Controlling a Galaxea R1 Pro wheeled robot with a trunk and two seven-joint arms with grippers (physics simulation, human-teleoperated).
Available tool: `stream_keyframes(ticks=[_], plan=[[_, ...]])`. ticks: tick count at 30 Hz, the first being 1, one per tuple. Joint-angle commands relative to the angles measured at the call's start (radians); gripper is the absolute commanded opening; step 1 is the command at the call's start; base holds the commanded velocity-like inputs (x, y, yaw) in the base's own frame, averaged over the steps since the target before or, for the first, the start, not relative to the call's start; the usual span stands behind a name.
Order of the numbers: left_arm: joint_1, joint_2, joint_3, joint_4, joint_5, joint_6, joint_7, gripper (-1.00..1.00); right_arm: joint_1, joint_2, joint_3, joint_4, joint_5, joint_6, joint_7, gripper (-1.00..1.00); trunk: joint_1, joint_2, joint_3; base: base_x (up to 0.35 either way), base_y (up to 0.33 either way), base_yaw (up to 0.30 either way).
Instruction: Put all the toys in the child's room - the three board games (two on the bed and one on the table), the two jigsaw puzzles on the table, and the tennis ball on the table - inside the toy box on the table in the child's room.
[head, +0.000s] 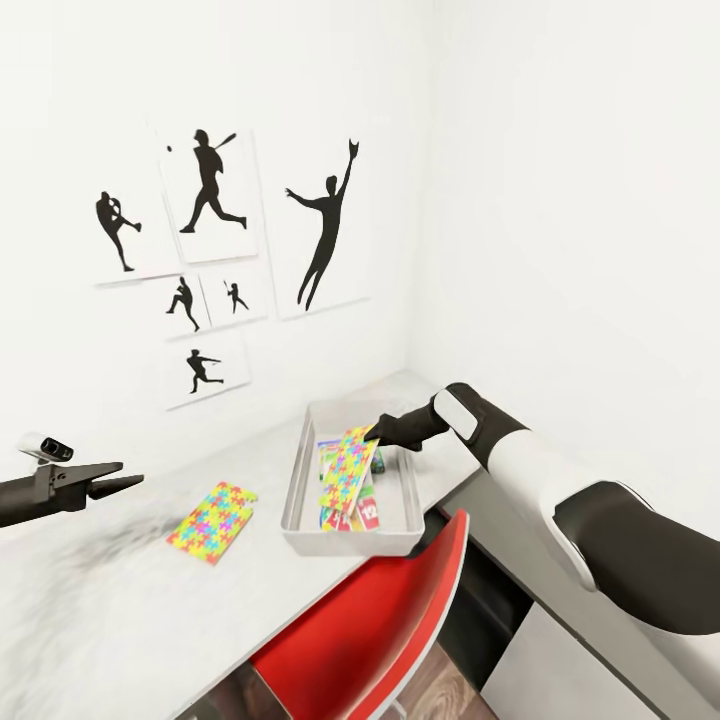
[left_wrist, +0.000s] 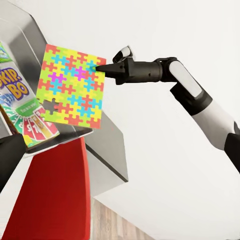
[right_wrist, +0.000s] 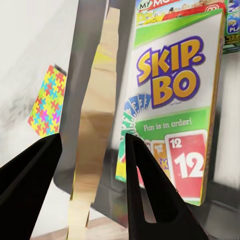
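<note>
Left gripper (head: 128, 484), jaws wide open and empty, hovered well left of the toy box (head: 300, 470); one jigsaw puzzle (head: 212, 520) lay on the table (head: 90, 620) just left of the box; right gripper (head: 374, 432) pinched the second puzzle (head: 347, 467) over the box, above the Skip-Bo game (right_wrist: 172, 105) inside.

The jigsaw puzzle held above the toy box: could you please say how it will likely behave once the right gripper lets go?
The jigsaw puzzle looks thin and stiff, staying flat though the right gripper pinches only one edge. Probably light. Released, it would likely drop into the toy box and settle on the Skip-Bo box, perhaps leaning on a wall.
</note>
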Motion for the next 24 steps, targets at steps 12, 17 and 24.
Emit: stream_keyframes(ticks=[12,17,24], plan=[[-0.001,-0.001,-0.002,0.0,0.001,0.011,-0.003,1.0,-0.001,0.0,0.001,0.004,0.007,0.007,0.025,-1.0,0.001,-0.002,-0.002,0.045,0.015,0.0],[-0.001,-0.001,-0.002,0.0,0.001,0.011,-0.003,1.0,-0.001,0.0,-0.002,0.006,0.005,0.011,0.038,-1.0,0.001,-0.002,-0.002,0.011,0.005,0.0],[-0.001,-0.001,-0.002,0.0,0.001,0.011,-0.003,1.0,-0.001,0.0,-0.001,0.008,0.007,0.016,0.043,-1.0,0.001,-0.002,-0.002,0.014,0.007,0.0]])
